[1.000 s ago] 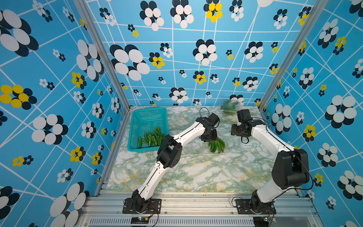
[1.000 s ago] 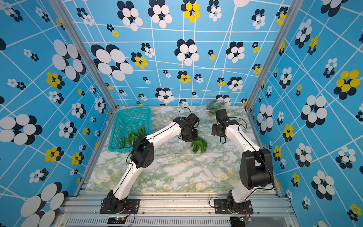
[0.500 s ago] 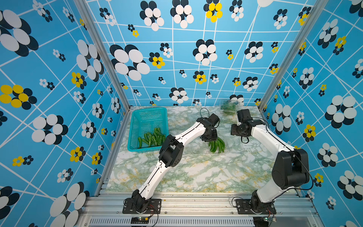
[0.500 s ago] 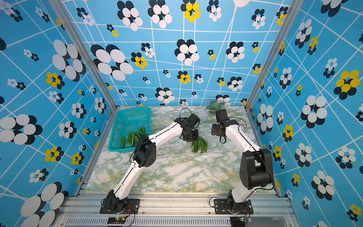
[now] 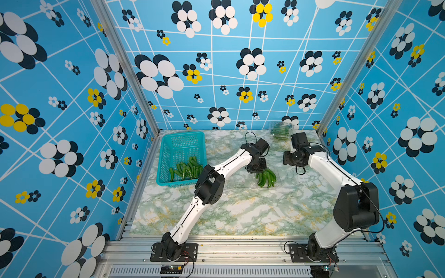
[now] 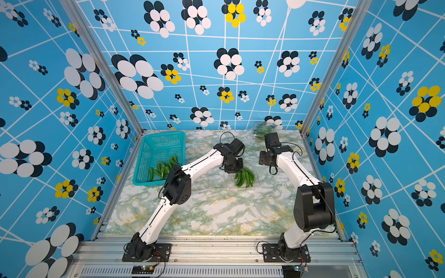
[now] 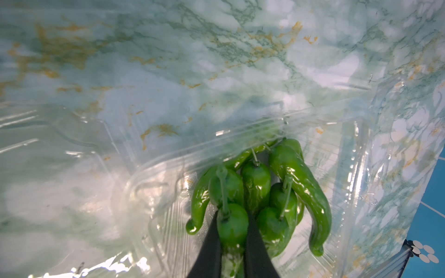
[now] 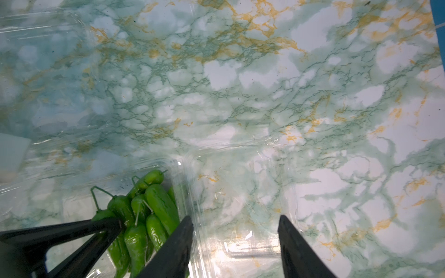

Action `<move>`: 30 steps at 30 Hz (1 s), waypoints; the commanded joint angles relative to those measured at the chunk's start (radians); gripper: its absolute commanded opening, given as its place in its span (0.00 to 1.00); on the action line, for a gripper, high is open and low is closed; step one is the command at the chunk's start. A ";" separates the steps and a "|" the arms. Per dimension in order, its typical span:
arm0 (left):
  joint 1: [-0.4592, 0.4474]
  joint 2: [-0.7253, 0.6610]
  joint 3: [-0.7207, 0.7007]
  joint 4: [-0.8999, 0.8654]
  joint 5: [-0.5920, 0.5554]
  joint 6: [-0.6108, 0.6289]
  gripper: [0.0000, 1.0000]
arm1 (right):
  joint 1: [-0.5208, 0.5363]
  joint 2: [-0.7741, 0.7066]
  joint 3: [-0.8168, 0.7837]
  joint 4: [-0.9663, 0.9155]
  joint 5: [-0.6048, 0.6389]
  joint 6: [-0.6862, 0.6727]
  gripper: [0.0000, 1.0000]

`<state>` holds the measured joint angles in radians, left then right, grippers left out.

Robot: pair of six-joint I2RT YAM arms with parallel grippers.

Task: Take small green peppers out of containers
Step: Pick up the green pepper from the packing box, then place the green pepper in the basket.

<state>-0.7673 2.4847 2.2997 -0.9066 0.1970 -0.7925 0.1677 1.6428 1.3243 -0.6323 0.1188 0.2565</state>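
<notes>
A bunch of small green peppers (image 5: 266,178) (image 6: 244,178) lies in an open clear clamshell container (image 5: 277,184) at mid-table. My left gripper (image 5: 257,168) reaches down into the bunch. In the left wrist view its gripper (image 7: 232,216) is shut on one pepper (image 7: 232,227), and the rest of the bunch (image 7: 298,173) lies beside it. My right gripper (image 8: 235,219) stands open just right of the bunch (image 8: 159,202). Both its fingertips are in the air. A closed container with peppers (image 5: 279,130) sits at the back wall.
A teal perforated basket (image 5: 183,144) (image 6: 160,144) at the back left holds more green peppers (image 5: 185,168). Crinkly clear plastic (image 5: 240,184) spreads left of the bunch. The enclosure's patterned walls close in on three sides.
My left gripper's jaws have closed onto a pepper in the bunch. The right arm has barely moved.
</notes>
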 commanded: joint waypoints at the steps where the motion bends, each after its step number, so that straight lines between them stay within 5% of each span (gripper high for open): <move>1: -0.009 -0.117 -0.037 -0.034 -0.008 0.037 0.05 | -0.001 0.014 0.063 -0.061 -0.084 -0.031 0.58; 15: 0.091 -0.476 -0.319 0.056 0.041 0.109 0.05 | 0.117 0.019 0.173 -0.089 -0.277 -0.008 0.58; 24: 0.425 -0.732 -0.541 0.056 0.063 0.177 0.06 | 0.247 0.090 0.225 -0.078 -0.243 0.035 0.58; 30: 0.689 -0.780 -0.704 0.112 0.131 0.189 0.07 | 0.268 0.125 0.215 -0.081 -0.231 0.044 0.58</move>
<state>-0.1410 1.7123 1.6585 -0.8162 0.2741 -0.6327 0.4259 1.7515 1.5261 -0.6991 -0.1253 0.2813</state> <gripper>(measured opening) 0.147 0.583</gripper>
